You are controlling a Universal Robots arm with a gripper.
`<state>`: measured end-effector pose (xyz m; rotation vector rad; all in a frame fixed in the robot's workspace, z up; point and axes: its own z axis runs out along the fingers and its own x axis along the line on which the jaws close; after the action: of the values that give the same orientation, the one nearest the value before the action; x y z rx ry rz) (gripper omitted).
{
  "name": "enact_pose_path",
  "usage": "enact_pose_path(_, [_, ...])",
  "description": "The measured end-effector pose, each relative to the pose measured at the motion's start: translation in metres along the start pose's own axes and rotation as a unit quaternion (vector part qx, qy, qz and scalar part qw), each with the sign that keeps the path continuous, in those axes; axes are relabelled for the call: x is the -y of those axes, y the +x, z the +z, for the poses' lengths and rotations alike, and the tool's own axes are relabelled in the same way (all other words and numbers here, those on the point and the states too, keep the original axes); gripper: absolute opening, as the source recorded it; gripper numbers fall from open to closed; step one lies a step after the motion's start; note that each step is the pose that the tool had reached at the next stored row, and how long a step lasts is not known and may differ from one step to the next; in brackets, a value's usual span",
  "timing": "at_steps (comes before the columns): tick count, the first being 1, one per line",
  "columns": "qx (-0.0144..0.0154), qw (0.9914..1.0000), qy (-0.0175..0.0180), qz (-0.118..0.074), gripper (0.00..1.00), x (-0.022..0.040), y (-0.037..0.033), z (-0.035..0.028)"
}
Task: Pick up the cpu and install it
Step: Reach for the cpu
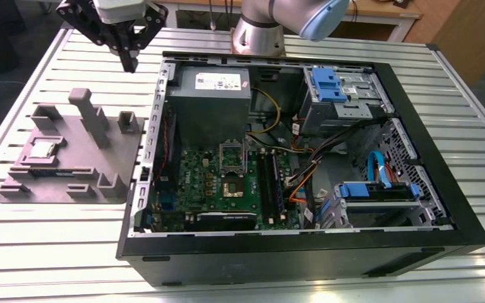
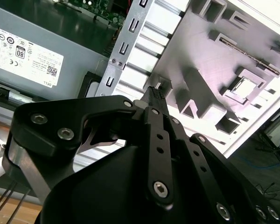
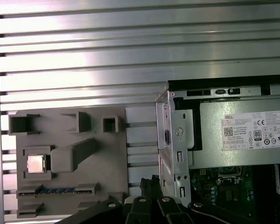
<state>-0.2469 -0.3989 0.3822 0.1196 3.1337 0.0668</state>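
My jaws are pulled together to a narrow point w/ nothing between them. My gripper [image 1: 129, 65] hangs raised over the strip between the grey moulded tray [image 1: 78, 165] and the open PC case [image 1: 310, 252]. It's off the tray's case-side edge, not over the pockets. I judge it's empty b/c the pickup isn't done yet.

The case lies just beside the tray, open side up, prob. so the carry is short and the socket [image 1: 232, 187] faces me. The cpu [image 1: 42, 149] sits in a square pocket on the tray's side away from the case. The pocket walls hold it flat, top up, square to the tray.

It's a small thin square w/ a pale silvery metal lid, bright against the tray's dull grey in both wrist views.
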Motion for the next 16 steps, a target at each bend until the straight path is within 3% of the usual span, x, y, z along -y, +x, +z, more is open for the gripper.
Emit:
enact_pose_path(11, [0.0,1.0,0.0,0.0,0.1,0.0003,0.0033,0.0])
enact_pose_path(13, [0.0,1.0,0.0,0.0,0.1,0.0008,0.0104,0.0])
enact_pose_path(16, [0.0,1.0,0.0,0.0,0.1,0.0009,0.0108,0.0])
